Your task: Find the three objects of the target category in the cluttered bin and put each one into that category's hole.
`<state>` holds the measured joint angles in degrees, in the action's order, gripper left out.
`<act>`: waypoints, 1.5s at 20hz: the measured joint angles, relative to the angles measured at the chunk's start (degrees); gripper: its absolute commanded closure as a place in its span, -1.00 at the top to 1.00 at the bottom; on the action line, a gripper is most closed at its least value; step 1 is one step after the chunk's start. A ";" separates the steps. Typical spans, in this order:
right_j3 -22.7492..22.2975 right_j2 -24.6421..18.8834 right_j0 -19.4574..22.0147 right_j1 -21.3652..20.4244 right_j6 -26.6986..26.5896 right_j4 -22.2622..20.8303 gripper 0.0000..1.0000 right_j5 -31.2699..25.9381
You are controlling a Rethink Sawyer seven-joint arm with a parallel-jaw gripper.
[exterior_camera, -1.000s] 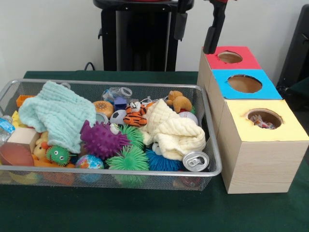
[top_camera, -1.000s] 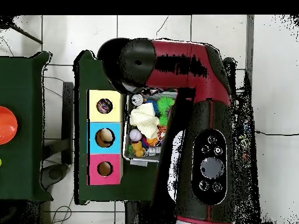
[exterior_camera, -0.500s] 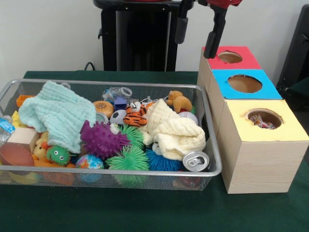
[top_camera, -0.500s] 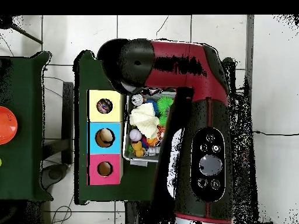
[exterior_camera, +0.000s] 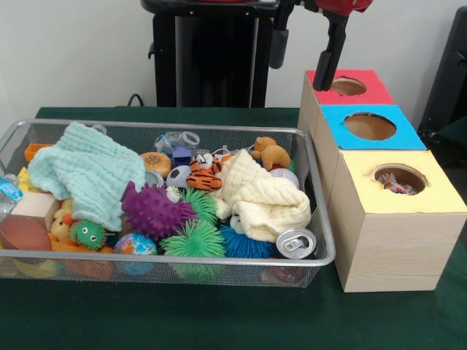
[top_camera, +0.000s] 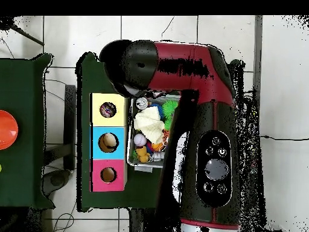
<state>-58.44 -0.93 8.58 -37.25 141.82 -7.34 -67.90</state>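
The wire mesh bin (exterior_camera: pixel 169 257) holds mixed toys; in the overhead view the bin (top_camera: pixel 134 161) is mostly hidden under my arm. No patchwork bundle shows among the clutter. The yellow-topped box has its hole (exterior_camera: pixel 399 178) at the near right, and bits of multicoloured fabric (exterior_camera: pixel 395 184) show inside it. The hole also shows in the overhead view (top_camera: pixel 108 109). My gripper (exterior_camera: pixel 303 57) hangs high at the front, near the gap between the bin and the yellow-topped box. It is open and empty.
In the bin lie a mint cloth (exterior_camera: pixel 84 170), a cream cloth (exterior_camera: pixel 259 197), a purple spiky ball (exterior_camera: pixel 153 211), green spiky balls (exterior_camera: pixel 195 239), a striped tiger toy (exterior_camera: pixel 203 175) and a can (exterior_camera: pixel 295 243). The blue-topped box (exterior_camera: pixel 368 125) and red-topped box (exterior_camera: pixel 349 87) stand behind the yellow one.
My gripper has drifted slightly to the right at the top of the front view, still open and empty. Nothing in the bin or boxes has moved.
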 measured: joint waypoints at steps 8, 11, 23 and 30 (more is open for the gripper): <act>0.71 -1.95 1.39 0.27 0.00 -0.28 1.00 0.00; 1.30 -2.51 2.06 0.49 0.00 -0.39 1.00 0.00; 2.31 -3.51 3.28 0.70 0.00 -0.96 1.00 0.00; 2.31 -4.46 3.30 0.70 0.00 -1.24 1.00 0.00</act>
<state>-56.14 -5.39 11.89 -36.55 141.82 -8.57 -67.90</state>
